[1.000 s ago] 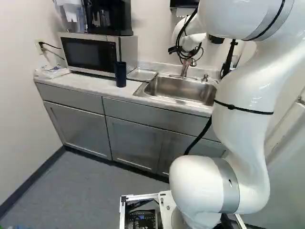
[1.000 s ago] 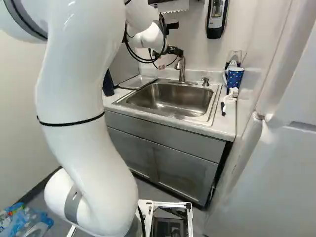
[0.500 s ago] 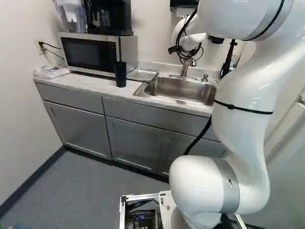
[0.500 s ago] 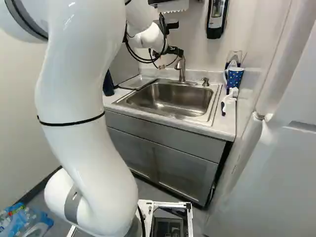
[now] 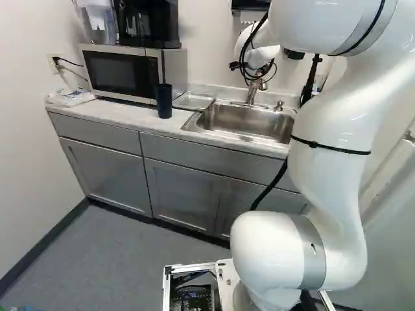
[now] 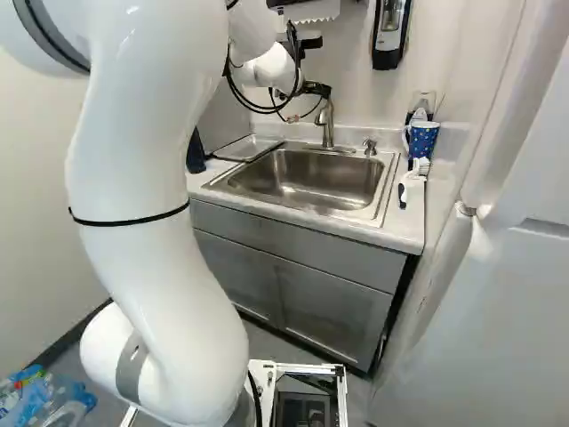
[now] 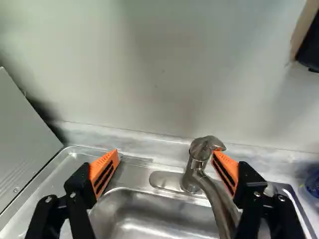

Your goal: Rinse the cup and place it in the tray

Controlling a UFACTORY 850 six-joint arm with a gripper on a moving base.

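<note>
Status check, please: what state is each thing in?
Gripper: open, holding nothing
Dark cup: standing on the counter
Tray: lying flat, no cup on it
Faucet: no stream visible
Microwave: door shut
Cabinet doors: shut

Tumbler (image 5: 164, 102), tray (image 5: 191, 102), sink (image 6: 307, 183) and mug (image 6: 423, 140) run left to right along the counter (image 5: 139, 120), faucet (image 6: 327, 129) behind sink.

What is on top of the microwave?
A black machine stands on the microwave, with a clear container beside it. Anything directly behind the black machine is hidden from sight.
</note>
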